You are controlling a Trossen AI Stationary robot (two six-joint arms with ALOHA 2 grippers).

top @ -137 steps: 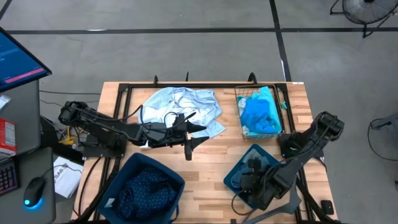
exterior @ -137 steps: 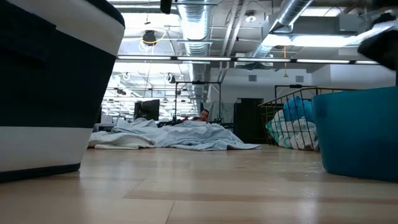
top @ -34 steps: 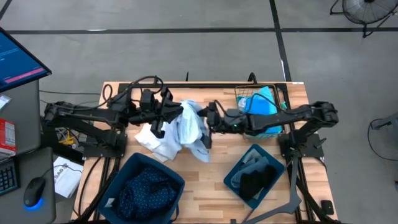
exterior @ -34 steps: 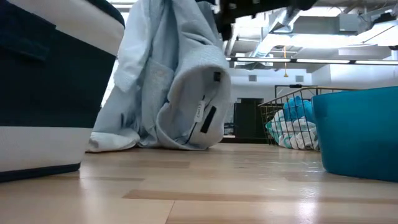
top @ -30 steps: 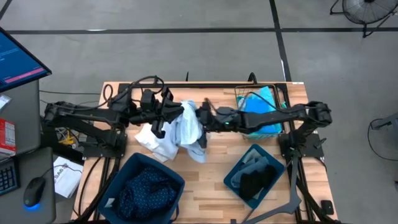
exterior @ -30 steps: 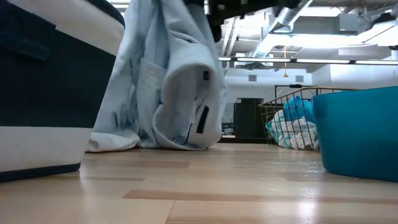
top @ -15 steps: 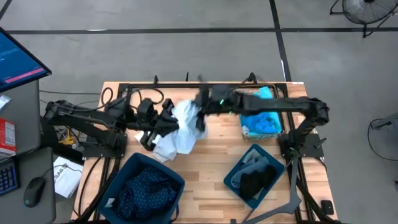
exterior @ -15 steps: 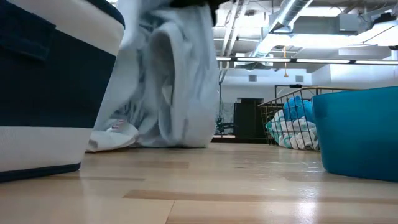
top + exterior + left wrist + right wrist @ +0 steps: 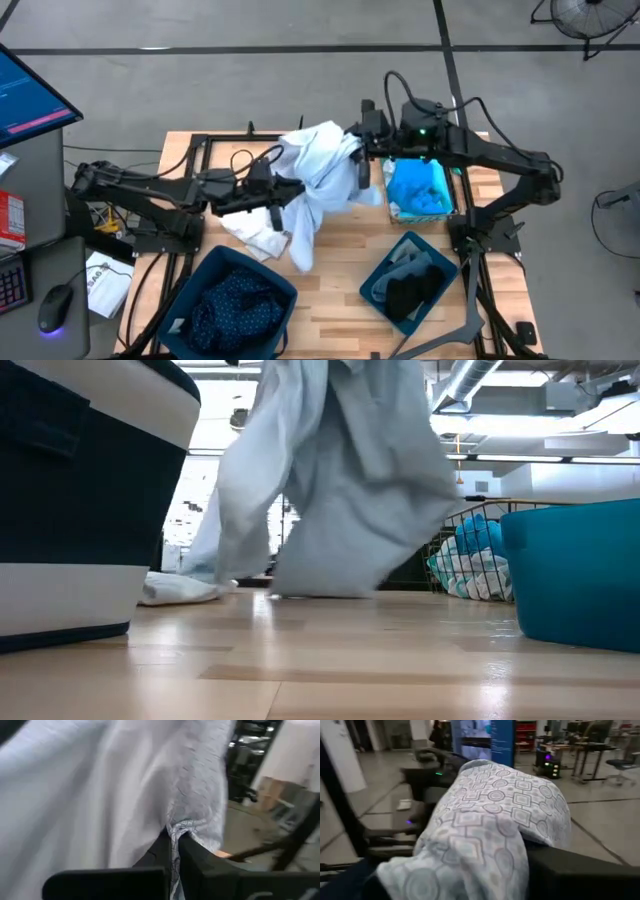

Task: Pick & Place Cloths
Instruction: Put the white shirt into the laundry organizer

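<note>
A pale blue patterned cloth (image 9: pixel 318 170) is held up between my two grippers. My left gripper (image 9: pixel 284 193) is shut on its lower left part, and my right gripper (image 9: pixel 358 160) is higher, at its far right part, with the cloth draped over it. In the low view the cloth (image 9: pixel 340 480) hangs down to about the table top. A white cloth (image 9: pixel 250 226) lies flat on the table under the left arm. Turquoise and bright blue cloths (image 9: pixel 418 186) fill the wire basket. My left gripper pinches a gathered fold of the pale blue cloth (image 9: pixel 173 833) between its two fingers (image 9: pixel 154 854). The fingers come level from the table's left. The cloth rises away from them toward my right gripper. My right gripper holds the cloth's upper part (image 9: pixel 490 820) from the table's right. The cloth is draped over the fingers and hides the place of contact. It hangs below the gripper.
A dark-teal bin (image 9: pixel 232 300) with a navy dotted cloth stands at the near left. A second teal bin (image 9: pixel 408 280) with grey and black cloths stands at the near right. The brown wire basket (image 9: pixel 452 170) stands at the far right. A black frame rail (image 9: pixel 230 138) runs along the far edge.
My right gripper has risen and gone toward the far edge and then the right, carrying the pale blue cloth's upper part. The cloth has been lifted and spread out between the grippers. My left gripper has gone a little toward the right, still shut on the cloth.
</note>
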